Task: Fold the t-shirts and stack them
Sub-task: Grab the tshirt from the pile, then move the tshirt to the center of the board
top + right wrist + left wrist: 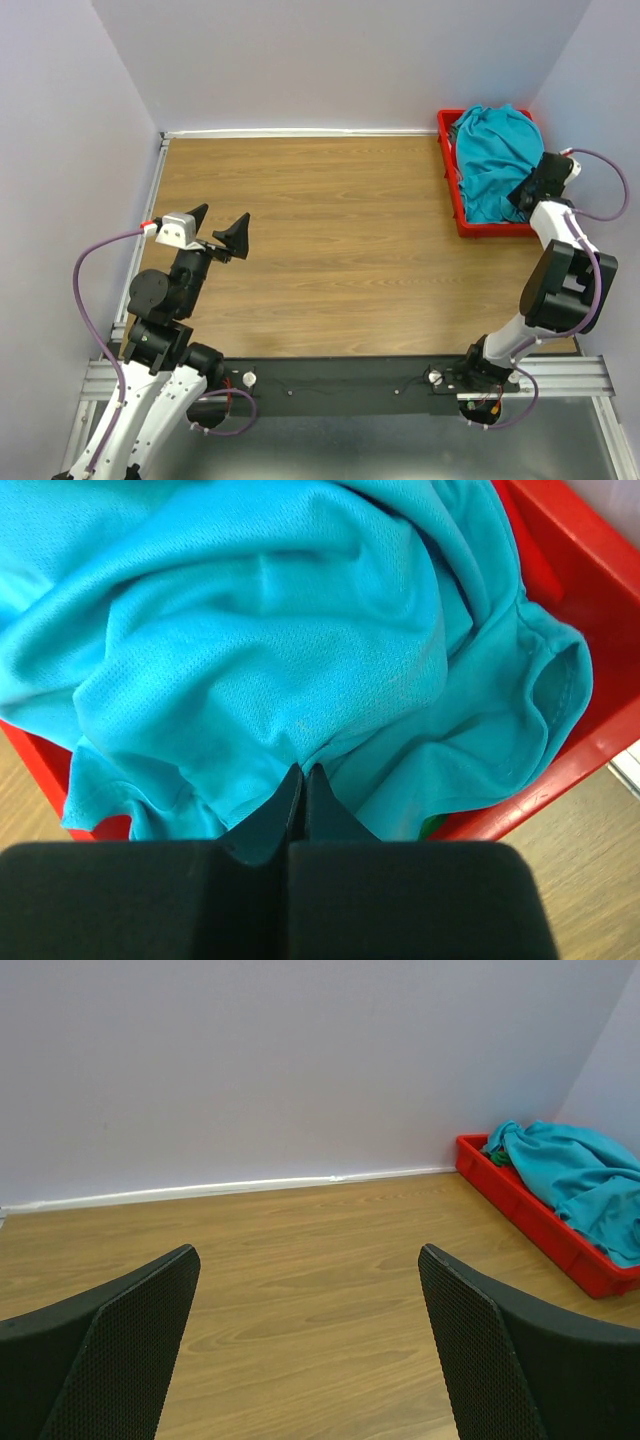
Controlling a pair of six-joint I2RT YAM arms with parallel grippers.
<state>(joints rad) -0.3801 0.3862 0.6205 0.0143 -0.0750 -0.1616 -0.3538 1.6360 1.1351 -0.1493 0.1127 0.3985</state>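
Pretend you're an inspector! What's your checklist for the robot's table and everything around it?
Surface: wooden table, with a red tray at its far right corner.
Job's things: teal t-shirt bunched up in the tray, and a bit of green cloth peeking out from under it.
Clutter: nothing seen.
Grippers: left gripper open and holding nothing, over the left side of the table. Right gripper shut, pinching a fold of the teal t-shirt.
Cables: purple cables loop along each arm, away from the shirts.
Surroundings: pale walls on three sides, and a metal frame under the arm bases.
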